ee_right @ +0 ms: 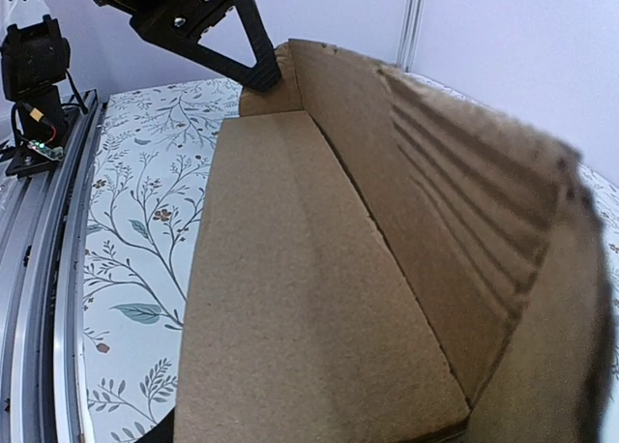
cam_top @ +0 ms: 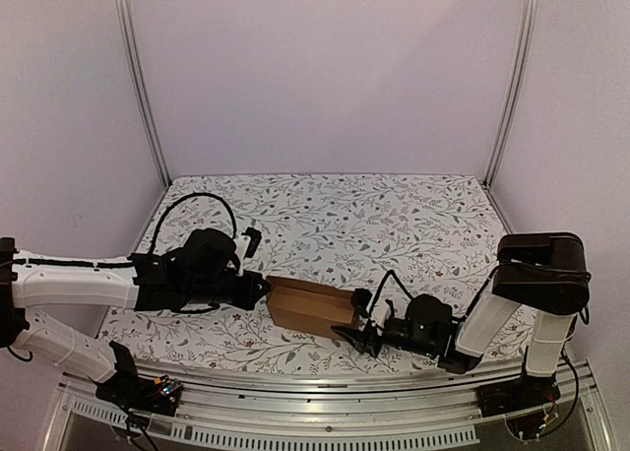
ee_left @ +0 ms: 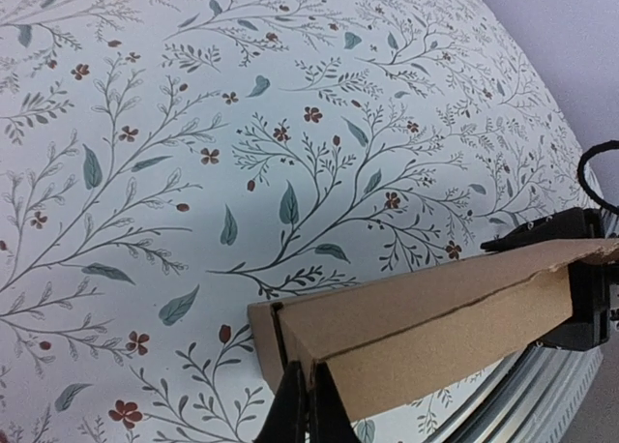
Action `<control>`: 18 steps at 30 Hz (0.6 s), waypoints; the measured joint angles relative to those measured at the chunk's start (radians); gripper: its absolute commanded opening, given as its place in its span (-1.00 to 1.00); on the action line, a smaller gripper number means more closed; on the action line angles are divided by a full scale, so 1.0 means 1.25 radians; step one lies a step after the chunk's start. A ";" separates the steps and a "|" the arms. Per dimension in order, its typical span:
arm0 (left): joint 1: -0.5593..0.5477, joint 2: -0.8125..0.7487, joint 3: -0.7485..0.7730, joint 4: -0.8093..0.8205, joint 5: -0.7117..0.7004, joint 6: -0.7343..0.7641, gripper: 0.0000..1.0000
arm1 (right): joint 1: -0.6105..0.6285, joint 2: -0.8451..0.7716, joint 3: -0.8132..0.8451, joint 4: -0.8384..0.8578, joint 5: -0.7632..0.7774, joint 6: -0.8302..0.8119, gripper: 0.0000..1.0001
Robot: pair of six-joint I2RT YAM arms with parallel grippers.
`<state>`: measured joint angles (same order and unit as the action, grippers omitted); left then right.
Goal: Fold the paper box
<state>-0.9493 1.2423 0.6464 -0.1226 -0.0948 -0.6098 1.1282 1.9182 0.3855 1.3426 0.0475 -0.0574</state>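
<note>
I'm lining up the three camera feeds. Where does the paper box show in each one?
Top external: the paper box lies low centre, between the two grippers.
Left wrist: bottom right, its near end pinched by the left gripper.
Right wrist: it fills most of the frame, open inside facing the camera.
Shared landmark: the floral tablecloth under the box in all three.

I am observing a floral-patterned table cover (cam_top: 394,215), plain lilac walls (cam_top: 325,67) enclosing it, metal corner posts (cam_top: 138,87) standing at eleven and one o'clock.
</note>
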 measured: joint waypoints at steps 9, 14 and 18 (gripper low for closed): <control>-0.014 0.007 0.006 0.000 0.004 0.011 -1.00 | 0.000 0.000 0.000 -0.009 0.030 -0.003 0.41; -0.024 0.008 0.007 0.001 0.023 0.012 -1.00 | 0.000 0.000 0.000 -0.009 0.049 -0.010 0.92; -0.030 0.009 0.010 0.000 0.034 0.013 -1.00 | 0.000 -0.001 -0.002 -0.007 0.063 -0.015 0.98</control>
<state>-0.9867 1.2537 0.6594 -0.1226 -0.0517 -0.5934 1.1282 1.9175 0.3832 1.3342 0.1261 -0.0757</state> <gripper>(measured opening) 0.005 0.976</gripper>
